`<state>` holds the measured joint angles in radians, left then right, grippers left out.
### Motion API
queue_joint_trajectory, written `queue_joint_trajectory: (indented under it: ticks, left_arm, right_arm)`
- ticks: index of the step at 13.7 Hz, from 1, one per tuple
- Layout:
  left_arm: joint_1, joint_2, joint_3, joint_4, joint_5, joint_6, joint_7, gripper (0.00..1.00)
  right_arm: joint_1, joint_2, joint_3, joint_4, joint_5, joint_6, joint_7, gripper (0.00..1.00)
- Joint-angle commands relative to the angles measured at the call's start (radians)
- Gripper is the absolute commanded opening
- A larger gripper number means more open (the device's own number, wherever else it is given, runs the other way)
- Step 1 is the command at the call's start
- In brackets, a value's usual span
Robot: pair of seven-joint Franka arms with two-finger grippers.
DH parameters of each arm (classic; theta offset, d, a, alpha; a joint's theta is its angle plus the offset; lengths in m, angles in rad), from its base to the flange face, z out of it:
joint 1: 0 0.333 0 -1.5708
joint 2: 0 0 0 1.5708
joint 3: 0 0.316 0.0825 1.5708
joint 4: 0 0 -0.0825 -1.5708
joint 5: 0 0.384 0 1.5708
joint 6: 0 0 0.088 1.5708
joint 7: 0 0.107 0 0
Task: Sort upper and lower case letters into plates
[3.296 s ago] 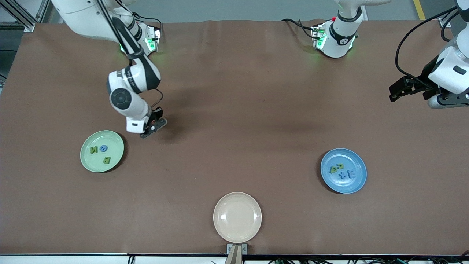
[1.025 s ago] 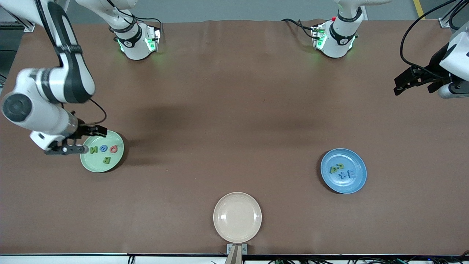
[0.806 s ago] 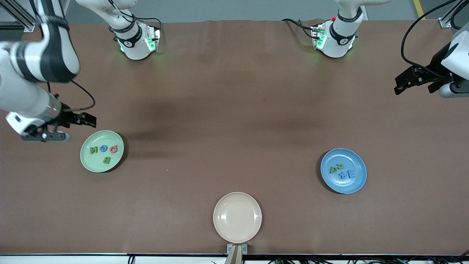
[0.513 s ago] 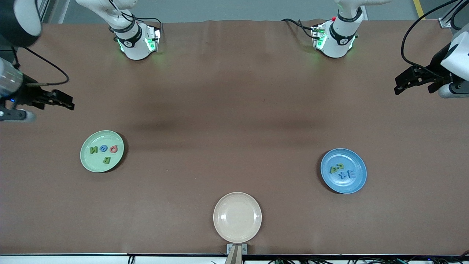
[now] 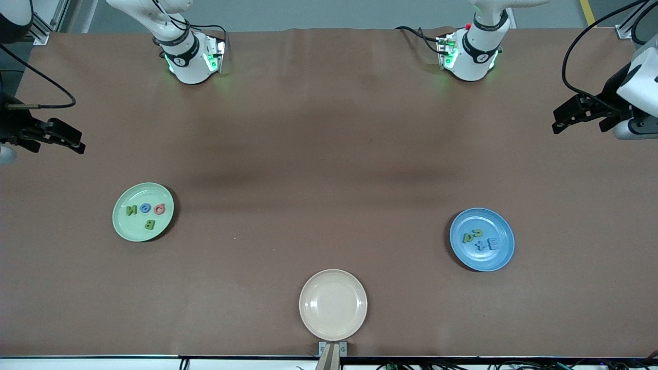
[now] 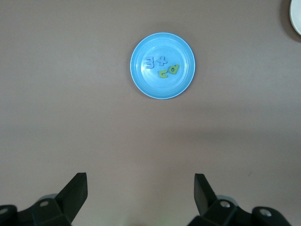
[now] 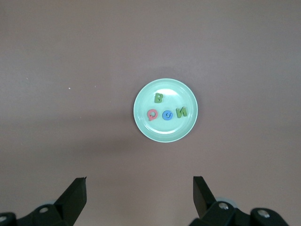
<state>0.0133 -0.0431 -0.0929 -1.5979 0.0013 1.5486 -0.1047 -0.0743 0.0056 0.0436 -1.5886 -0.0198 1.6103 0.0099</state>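
Note:
The pale green plate (image 5: pixel 126 226) lies toward the right arm's end of the table. It holds a green N (image 5: pixel 132 209), a blue letter (image 5: pixel 145 208), a pinkish red letter (image 5: pixel 160 208) and a green B (image 5: pixel 149 224). The blue plate (image 5: pixel 483 260) lies toward the left arm's end, with two green letters (image 5: pixel 469 237) and two blue letters (image 5: pixel 492 243) in it. My right gripper (image 5: pixel 73 140) hangs open and empty over the bare table at its own end. My left gripper (image 5: pixel 558 121) waits open over the other end. Each wrist view shows empty fingers (image 7: pixel 75 197) (image 6: pixel 77 190) above bare cloth.
A beige plate (image 5: pixel 333 304) with nothing in it sits at the table's edge nearest the front camera, midway between the two sorted plates. Both arm bases (image 5: pixel 191 56) (image 5: pixel 470 54) stand along the edge farthest from the camera. Brown cloth covers the table.
The pinkish red letter now lies in the green plate. My right gripper has drawn back from that plate toward its end of the table. The left arm has hardly moved.

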Motion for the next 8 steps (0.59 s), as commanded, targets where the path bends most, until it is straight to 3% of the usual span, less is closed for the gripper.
queue_joint_trajectory:
  ticks: [1,8]
  left_arm:
    - [0.005,0.008,0.002,0.024,-0.001,-0.016,0.022,1.0]
    - [0.004,0.012,0.004,0.035,-0.003,-0.016,0.068,1.0]
  right_arm:
    - [-0.009,0.013,0.004,0.062,0.012,-0.013,0.015,1.0]
    - [-0.009,0.022,0.004,0.134,0.009,-0.012,0.002,1.0]
